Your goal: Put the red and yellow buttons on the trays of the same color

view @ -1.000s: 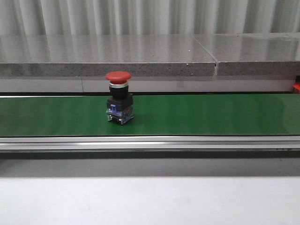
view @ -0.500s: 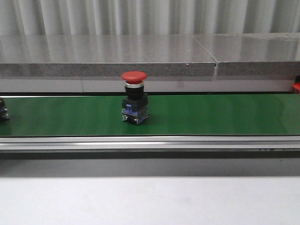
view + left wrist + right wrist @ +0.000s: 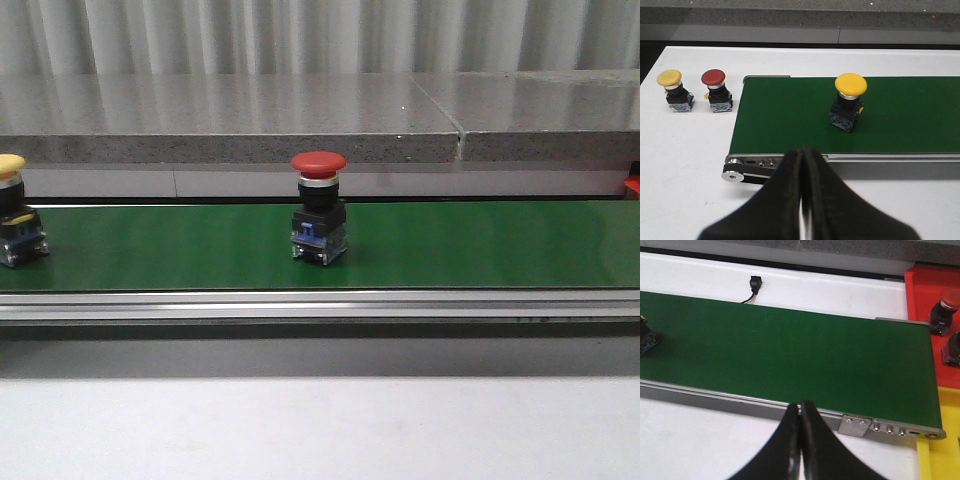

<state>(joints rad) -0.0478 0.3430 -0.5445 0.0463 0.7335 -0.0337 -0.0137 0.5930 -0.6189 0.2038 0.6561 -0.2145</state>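
A red button (image 3: 319,206) stands upright on the green belt (image 3: 480,245), at the centre of the front view. A yellow button (image 3: 15,210) rides the belt at its left end and also shows in the left wrist view as the yellow button (image 3: 849,100). My left gripper (image 3: 802,149) is shut and empty, over the white table just in front of the belt's end. My right gripper (image 3: 800,404) is also shut and empty, in front of the belt's other end. The red tray (image 3: 925,285) and the yellow tray (image 3: 945,445) lie past that end.
One yellow button (image 3: 674,90) and one red button (image 3: 716,90) stand on the white table beyond the belt's left end. Two buttons (image 3: 944,311) sit on the red tray. A black plug with its cable (image 3: 755,285) lies behind the belt. A grey stone ledge (image 3: 300,120) runs along the back.
The red button has travelled to the right along the belt. The yellow button has come into the front view at the left edge.
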